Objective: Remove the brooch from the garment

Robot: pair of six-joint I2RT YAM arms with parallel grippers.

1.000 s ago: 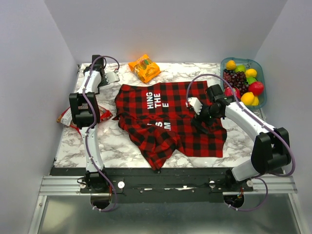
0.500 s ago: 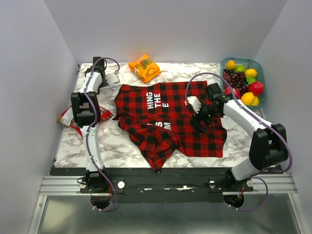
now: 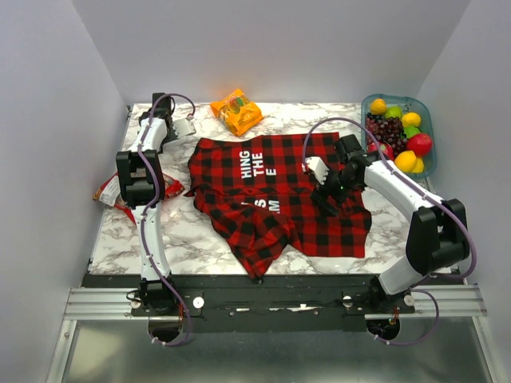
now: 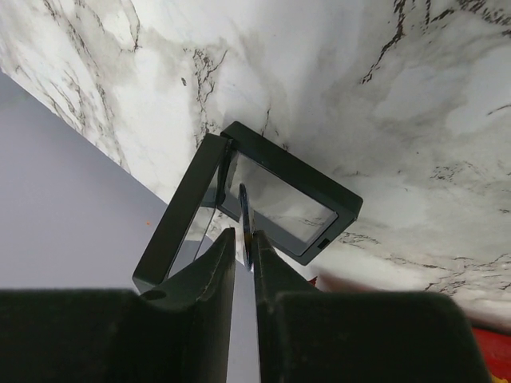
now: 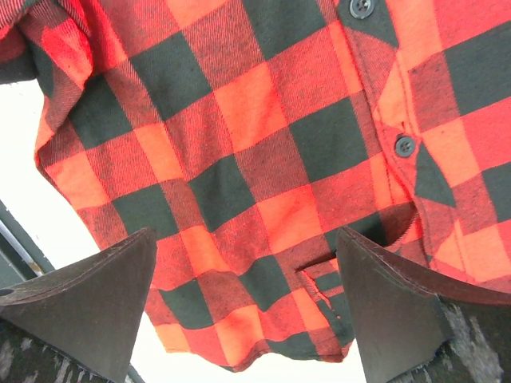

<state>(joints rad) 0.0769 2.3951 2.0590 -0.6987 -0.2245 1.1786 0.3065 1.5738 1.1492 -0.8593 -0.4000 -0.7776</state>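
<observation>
Seen from overhead, the garment point(image 3: 239, 215) lies spread out mid-table. The right gripper point(image 3: 326, 195) is low over its right half, and the left gripper point(image 3: 174, 128) is off at the far-left corner by a small black case point(image 3: 186, 125). The left wrist view shows that claw pinching a thin dark sliver point(image 4: 243, 203) edge-on at the open case. It is probably the brooch, held that way for stowing. The right wrist view shows the fingers spread above plaid, with no brooch in sight.
</observation>
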